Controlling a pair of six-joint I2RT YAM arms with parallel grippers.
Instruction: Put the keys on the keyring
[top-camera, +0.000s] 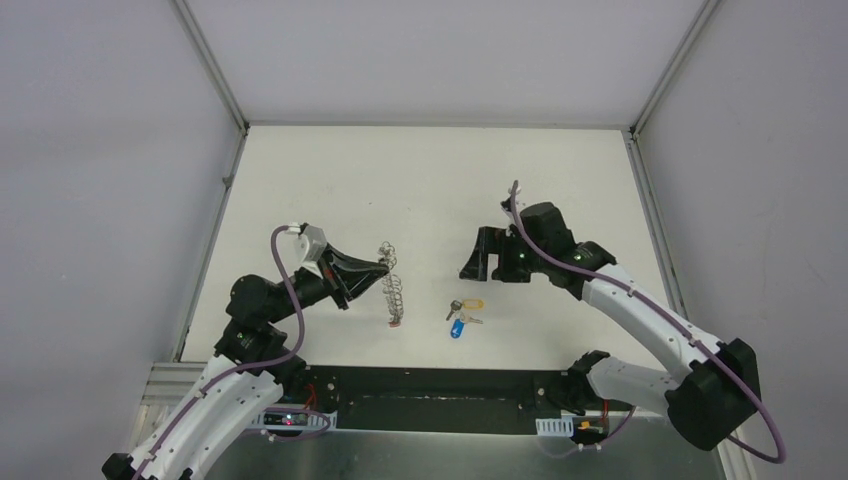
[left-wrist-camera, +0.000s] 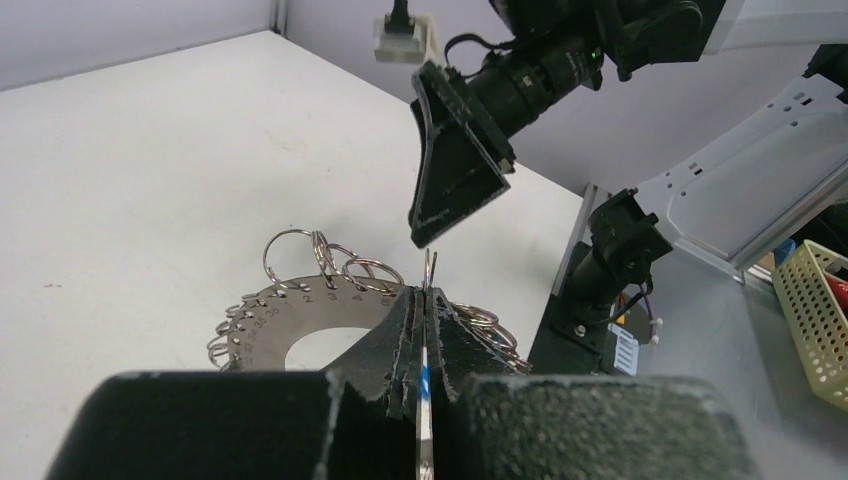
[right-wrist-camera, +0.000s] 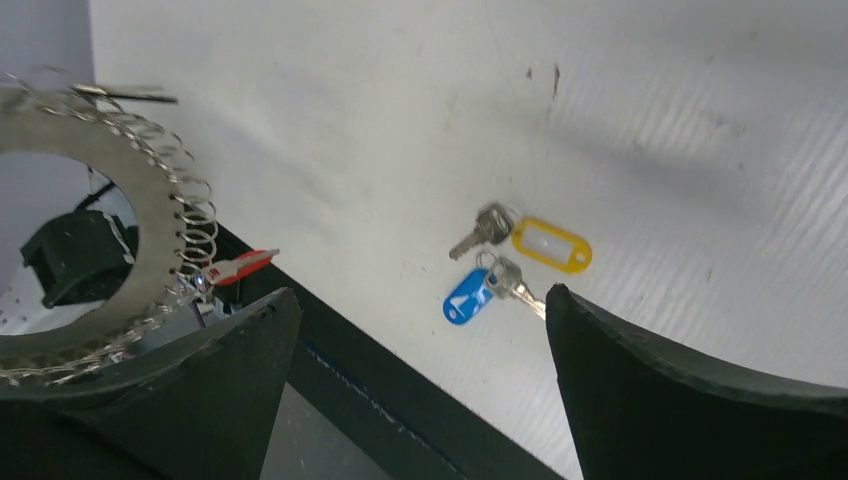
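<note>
From above, the left claw sits left of centre, pressed together on the thin edge of the keyring disc, which is held up above the white desk. The right claw is right of centre, spread wide, well apart from the disc. Below and between them lie the yellow-tagged key and the blue-tagged key, close together on the desk.

In the left wrist view, the left claw's fingers at bottom centre pinch a thin metal strip seen edge-on. The numbered disc, its rim hung with wire rings, lies just beyond at lower left. A finger of the right claw hangs at upper centre.

In the right wrist view, the right claw is spread, one finger in each lower corner. The yellow-tagged key and blue-tagged key lie on the desk at centre, touching. The disc fills the left edge, a red-tagged key hanging from it.
</note>
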